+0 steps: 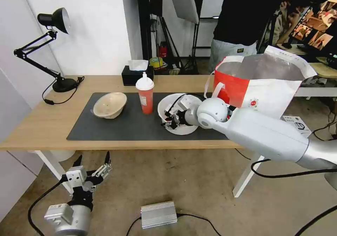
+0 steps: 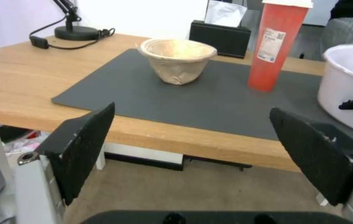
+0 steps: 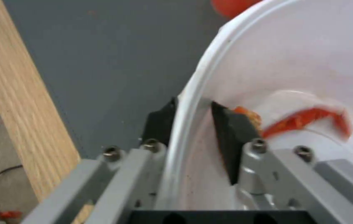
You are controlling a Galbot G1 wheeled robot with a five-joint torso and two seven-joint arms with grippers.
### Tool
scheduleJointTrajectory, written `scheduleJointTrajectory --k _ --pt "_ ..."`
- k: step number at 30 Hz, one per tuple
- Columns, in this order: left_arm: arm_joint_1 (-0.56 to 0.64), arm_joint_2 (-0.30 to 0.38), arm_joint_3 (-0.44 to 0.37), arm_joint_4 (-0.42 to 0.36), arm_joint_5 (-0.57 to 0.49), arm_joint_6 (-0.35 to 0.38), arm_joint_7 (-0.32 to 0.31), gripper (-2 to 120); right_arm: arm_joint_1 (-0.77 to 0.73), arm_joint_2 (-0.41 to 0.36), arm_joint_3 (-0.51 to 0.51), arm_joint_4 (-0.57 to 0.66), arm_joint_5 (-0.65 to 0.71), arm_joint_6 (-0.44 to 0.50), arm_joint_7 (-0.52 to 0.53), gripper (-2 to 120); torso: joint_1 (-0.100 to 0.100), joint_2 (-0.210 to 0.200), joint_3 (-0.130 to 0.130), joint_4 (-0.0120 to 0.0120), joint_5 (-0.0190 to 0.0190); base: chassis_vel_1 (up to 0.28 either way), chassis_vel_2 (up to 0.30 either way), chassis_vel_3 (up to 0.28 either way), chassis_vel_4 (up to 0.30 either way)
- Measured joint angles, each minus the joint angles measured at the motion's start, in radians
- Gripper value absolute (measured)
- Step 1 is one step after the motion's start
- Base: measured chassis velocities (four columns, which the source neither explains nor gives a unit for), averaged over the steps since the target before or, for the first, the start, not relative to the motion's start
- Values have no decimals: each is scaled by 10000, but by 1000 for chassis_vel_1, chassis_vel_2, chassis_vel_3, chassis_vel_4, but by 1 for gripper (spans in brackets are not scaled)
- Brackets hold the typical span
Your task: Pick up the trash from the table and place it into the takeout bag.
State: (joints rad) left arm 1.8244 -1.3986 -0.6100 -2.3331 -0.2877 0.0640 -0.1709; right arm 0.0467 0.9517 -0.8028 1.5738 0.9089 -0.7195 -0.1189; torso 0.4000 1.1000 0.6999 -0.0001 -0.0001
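Head view: right gripper [image 1: 171, 118] astride white bowl [image 1: 175, 128] rim on mat [image 1: 130, 125], bag [image 1: 261, 85] close behind for short carry.

Left wrist: left gripper [image 2: 193, 152] spread, idle in front of table [image 2: 14, 84].

Right wrist: fingers [image 3: 230, 130] straddling rim, ready to lift.

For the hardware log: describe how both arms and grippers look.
Right arm: smooth silver-grey shell, round white joint, black cables. Right gripper: grey metal linkages with screws, black finger pads. Left gripper: silver-grey body, black textured fingers, black cable.

Silver-grey right arm [image 1: 266, 134] with rounded white joint, black cables, black-padded fingers [image 3: 230, 127] on screwed grey links.
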Motion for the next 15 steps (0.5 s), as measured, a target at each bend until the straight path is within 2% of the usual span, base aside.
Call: scheduleJointTrajectory --k 6,15 --pt "14 -35 13 -1 16 -5 -1 100 -8 58 -8 -21 -1 0 14 0 0 -1 0 0 0 0 0 0 0" --pt "-2 37 -44 -15 -25 -20 -24 100 -7 184 -20 -88 55 -1 55 0 -1 0 0 1 0 0 0 0 0"
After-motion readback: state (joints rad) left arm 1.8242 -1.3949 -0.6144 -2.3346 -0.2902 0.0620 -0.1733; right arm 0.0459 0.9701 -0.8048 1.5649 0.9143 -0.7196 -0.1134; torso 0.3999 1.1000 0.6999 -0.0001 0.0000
